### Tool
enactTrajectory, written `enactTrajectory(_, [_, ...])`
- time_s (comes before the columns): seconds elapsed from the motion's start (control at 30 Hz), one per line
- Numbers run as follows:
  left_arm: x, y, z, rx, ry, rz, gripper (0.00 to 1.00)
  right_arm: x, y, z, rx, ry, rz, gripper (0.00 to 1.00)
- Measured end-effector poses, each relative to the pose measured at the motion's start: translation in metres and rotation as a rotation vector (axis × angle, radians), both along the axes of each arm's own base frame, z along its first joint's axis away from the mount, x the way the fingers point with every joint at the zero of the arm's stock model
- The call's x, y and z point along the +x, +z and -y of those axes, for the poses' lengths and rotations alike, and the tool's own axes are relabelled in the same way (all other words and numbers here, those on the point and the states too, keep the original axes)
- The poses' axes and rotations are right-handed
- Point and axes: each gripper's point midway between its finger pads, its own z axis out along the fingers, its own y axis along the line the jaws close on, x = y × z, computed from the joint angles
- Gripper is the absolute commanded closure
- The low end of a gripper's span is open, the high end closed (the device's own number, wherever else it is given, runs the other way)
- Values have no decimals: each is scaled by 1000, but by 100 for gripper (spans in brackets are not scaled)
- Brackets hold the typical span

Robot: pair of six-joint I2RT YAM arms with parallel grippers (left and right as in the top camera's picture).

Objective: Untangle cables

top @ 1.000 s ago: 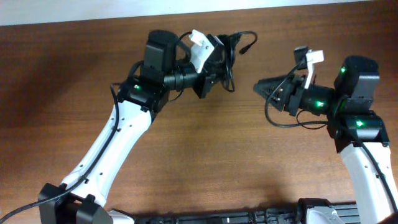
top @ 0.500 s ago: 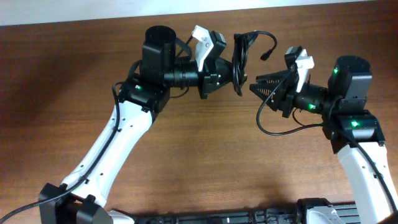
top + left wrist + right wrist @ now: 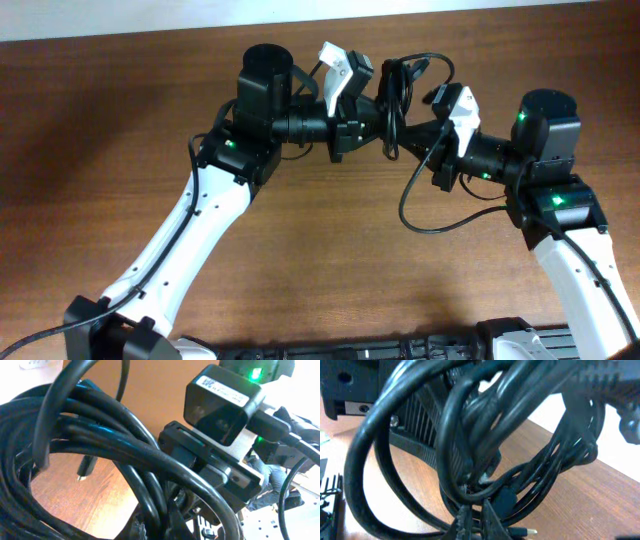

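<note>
From overhead, looking straight down on the table (image 3: 100, 150). From each wrist, jammed close against the same cables (image 3: 115, 440), facing across.

Up at twelve o'clock above the counter (image 3: 300, 250), my left tool (image 3: 378, 110) and right tool (image 3: 416, 134) both pinch the bundled cables (image 3: 392, 88).

Left gripper (image 3: 383, 120) and right gripper (image 3: 413, 137) closed

Cables (image 3: 392, 95): several thin black cords, glossy, wound in tangled upright bundle, lifted in air at far centre; one plug end free.
</note>
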Motion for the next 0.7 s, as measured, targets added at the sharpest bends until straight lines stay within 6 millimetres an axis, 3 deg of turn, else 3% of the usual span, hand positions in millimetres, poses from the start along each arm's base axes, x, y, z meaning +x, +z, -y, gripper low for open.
enactTrajectory(0.27, [-3, -1, -1, 12, -1, -7, 100, -4, -1, -5, 7, 19, -14, 96])
enactTrajectory(0.33, [-4, -3, -2, 21, -1, -10, 100, -3, 0, -5, 14, 16, -19, 76])
enactTrajectory(0.37, [-4, -4, -3, 23, 0, -9, 100, -3, 0, -5, 19, 14, -26, 73])
enactTrajectory(0.6, [-7, -3, -6, 23, -13, -18, 100, 1, 4, -4, 17, 1, 3, 74])
enactTrajectory(0.7, [-8, -2, -7, 19, -20, -13, 100, 0, 8, -5, 25, 20, 24, 88])
